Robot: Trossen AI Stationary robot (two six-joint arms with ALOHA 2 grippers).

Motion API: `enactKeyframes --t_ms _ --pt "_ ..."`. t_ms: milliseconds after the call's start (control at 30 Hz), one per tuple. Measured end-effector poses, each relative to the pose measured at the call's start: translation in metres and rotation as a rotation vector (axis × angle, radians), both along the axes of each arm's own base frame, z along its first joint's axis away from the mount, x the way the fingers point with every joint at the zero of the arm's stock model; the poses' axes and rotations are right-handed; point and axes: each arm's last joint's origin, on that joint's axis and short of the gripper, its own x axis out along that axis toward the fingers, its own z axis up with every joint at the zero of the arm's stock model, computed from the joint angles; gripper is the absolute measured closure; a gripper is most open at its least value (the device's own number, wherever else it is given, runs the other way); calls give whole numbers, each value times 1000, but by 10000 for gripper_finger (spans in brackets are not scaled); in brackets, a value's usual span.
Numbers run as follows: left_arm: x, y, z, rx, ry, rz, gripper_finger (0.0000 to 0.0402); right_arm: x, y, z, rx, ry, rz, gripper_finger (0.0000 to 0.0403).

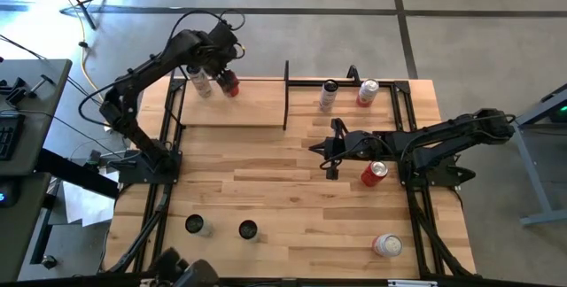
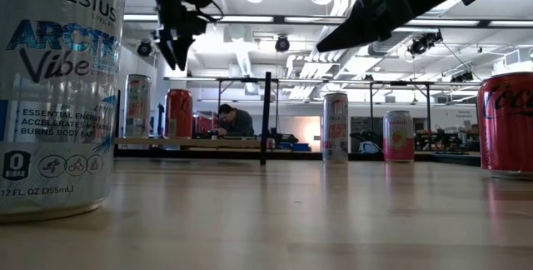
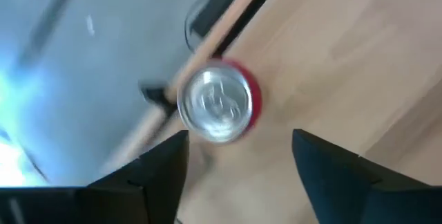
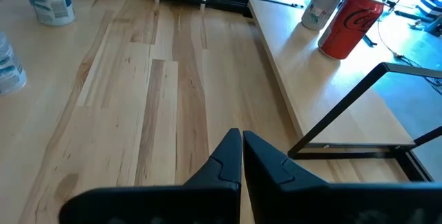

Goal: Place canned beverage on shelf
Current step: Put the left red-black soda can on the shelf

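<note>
The shelf (image 1: 232, 110), a light-wood board with black end frames, lies at the table's far left. A red can (image 1: 230, 84) and a silver can (image 1: 202, 82) stand upright on their bases near its far edge. My left gripper (image 3: 238, 156) hovers open above the red can (image 3: 219, 103), whose top shows between and beyond the fingers, untouched. The low view shows that gripper (image 2: 177, 43) well above the red can (image 2: 178, 112). My right gripper (image 1: 332, 151) is shut and empty over the table's middle, right of the shelf.
A slim white can (image 1: 329, 95) and a pink can (image 1: 368, 92) stand at the far right. A red can (image 1: 374, 174) stands by the right arm's base and another can (image 1: 387, 245) at the near right. Two cans (image 1: 195, 225) (image 1: 247, 230) stand near the front edge.
</note>
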Motion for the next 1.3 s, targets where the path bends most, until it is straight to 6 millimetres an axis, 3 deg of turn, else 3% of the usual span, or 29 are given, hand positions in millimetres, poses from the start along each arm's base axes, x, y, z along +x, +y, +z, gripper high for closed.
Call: enactKeyframes --t_ms 100,233,567,733,867,1100,1300 --pt "-1 3 -7 -44 -28 173 204 0 0 1 3 -9 5 403" --pt "1 7 -11 -51 -47 237 260 1 1 1 17 -10 29 403" --pt "32 6 -6 37 -195 23 394 1 1 1 15 -9 31 403" --pt "37 15 -17 64 -144 36 394 1 1 1 15 -9 31 403" --pt "42 22 -29 36 -89 -57 401 1 1 1 18 -8 38 403" --pt "59 23 -52 60 90 -227 401 1 1 1 18 -8 38 403" --pt "68 29 -70 125 254 -239 401 1 1 1 18 -8 38 403"
